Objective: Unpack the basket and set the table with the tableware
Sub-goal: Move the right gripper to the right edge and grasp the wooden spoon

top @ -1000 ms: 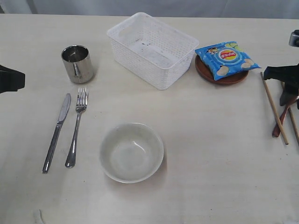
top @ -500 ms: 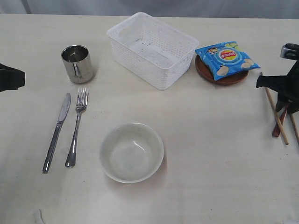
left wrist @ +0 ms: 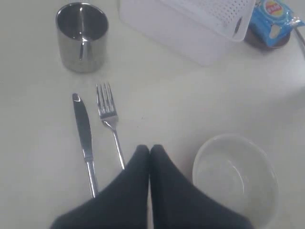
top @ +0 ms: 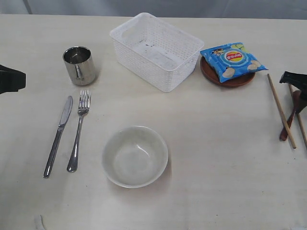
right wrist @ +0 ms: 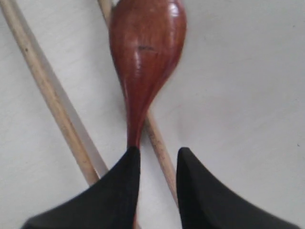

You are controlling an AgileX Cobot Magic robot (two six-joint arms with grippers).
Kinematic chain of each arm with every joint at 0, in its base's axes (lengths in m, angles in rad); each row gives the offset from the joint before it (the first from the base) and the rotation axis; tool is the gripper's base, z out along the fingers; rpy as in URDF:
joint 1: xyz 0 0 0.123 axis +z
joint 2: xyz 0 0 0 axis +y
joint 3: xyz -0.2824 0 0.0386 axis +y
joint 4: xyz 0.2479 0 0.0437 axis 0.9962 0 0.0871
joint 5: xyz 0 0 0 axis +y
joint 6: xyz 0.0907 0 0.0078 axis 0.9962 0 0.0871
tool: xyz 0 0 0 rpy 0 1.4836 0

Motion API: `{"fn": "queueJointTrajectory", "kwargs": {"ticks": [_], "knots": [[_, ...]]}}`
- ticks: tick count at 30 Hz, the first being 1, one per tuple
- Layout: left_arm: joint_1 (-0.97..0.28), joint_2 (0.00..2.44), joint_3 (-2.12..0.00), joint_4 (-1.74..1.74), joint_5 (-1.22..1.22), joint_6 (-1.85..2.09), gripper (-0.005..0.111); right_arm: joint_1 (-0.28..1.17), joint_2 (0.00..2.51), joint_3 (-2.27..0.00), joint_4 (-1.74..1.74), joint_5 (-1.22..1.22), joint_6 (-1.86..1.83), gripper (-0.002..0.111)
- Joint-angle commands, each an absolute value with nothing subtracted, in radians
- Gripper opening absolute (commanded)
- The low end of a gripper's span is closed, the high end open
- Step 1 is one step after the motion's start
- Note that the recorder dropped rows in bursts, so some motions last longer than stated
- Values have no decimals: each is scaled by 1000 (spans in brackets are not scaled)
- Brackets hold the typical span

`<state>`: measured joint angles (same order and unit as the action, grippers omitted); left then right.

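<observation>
Showing only as a dark block cropped by the right edge of the exterior view, hanging over the far-right spoon (top: 289,122) and chopsticks (top: 282,111), with no fingers distinguishable there. Turning to the right wrist view for that: right pincer (right wrist: 157,155) standing parted, bare table (right wrist: 238,95) showing in the gap, one chopstick running into it, the spoon's thin handle vanishing behind one fingertip, with contact impossible to tell. Appearing likewise as a cropped dark shape at the left edge of the exterior view. Seeing only in the left wrist view the left pincer (left wrist: 149,149) pressed shut, tip to tip, hanging over the knife (top: 58,135) and fork (top: 79,132) lying side by side at centre left.

Standing above those two, at upper left: steel cup (top: 79,64). Sitting at lower centre: off-white bowl (top: 135,156). Sitting at upper centre, perforated floor showing bare: white basket (top: 144,67). Hiding most of the brown plate (top: 237,82) just right of the basket: blue chip bag (top: 232,60), leaving only the rim peeking out. Lying at far right, well apart from the bowl: spoon crossing one chopstick, that chopstick partly cropped by the frame edge.
</observation>
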<state>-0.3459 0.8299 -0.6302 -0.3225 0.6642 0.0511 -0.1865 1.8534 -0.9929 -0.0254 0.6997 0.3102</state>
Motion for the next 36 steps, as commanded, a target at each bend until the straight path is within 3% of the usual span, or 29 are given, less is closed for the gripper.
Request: {"fn": "queueJointTrajectory", "kwargs": {"ticks": [1, 20, 22, 26, 36], "knots": [[-351, 826, -623, -325, 653, 57, 0, -207, 1855, -1000, 103, 705, 204, 26], [-351, 826, -623, -325, 649, 57, 0, -207, 1965, -1000, 111, 600, 212, 26], [-351, 826, -623, -325, 649, 57, 0, -207, 1970, -1000, 100, 593, 208, 22], [-351, 826, -623, -325, 649, 57, 0, -207, 1970, -1000, 96, 582, 161, 0], [-351, 826, -623, -325, 647, 57, 0, -207, 1783, -1000, 38, 552, 127, -1]]}}
